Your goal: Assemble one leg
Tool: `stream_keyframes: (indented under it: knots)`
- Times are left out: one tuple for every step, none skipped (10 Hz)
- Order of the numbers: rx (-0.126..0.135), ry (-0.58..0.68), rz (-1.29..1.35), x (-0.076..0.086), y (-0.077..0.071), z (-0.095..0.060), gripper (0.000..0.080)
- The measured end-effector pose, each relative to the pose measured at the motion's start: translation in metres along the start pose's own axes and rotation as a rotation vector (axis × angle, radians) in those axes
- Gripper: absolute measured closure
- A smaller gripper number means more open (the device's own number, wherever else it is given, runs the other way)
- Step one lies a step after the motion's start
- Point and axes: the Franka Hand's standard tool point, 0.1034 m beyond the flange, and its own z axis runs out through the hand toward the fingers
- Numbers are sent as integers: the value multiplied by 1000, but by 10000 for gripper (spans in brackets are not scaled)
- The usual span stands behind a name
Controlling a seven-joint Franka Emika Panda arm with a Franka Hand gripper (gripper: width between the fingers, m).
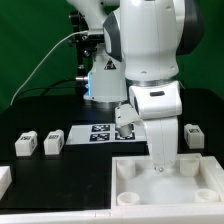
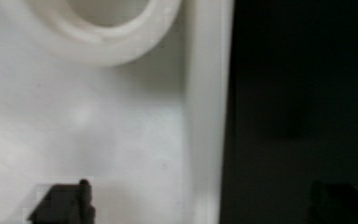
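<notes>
Three small white legs with tags lie on the black table in the exterior view: two side by side at the left (image 1: 25, 143) (image 1: 53, 143) and one at the right (image 1: 193, 135). The large white tray-like piece (image 1: 200, 185) lies at the front right. My gripper (image 1: 160, 166) points straight down at that piece's far edge, away from all the legs. In the wrist view my gripper (image 2: 202, 190) is open. Its dark fingertips (image 2: 62, 202) stand wide apart on either side of the tray piece's edge (image 2: 202, 110). A round corner hole (image 2: 105, 20) shows ahead. Nothing is held.
The marker board (image 1: 100, 132) lies flat behind the tray piece, between the legs. Another white part (image 1: 4, 180) pokes in at the front left edge. The arm's base and cables (image 1: 95, 80) stand at the back.
</notes>
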Motion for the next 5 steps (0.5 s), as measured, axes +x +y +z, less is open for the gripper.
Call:
stream_keyframes:
  knots:
    - [0,0,0,0,0,0,171]
    - [0,0,0,0,0,0,154]
    - [0,0,1,0,0,0,151]
    - [0,0,1,0,0,0,151]
    - [0,0,1,0,0,0,151]
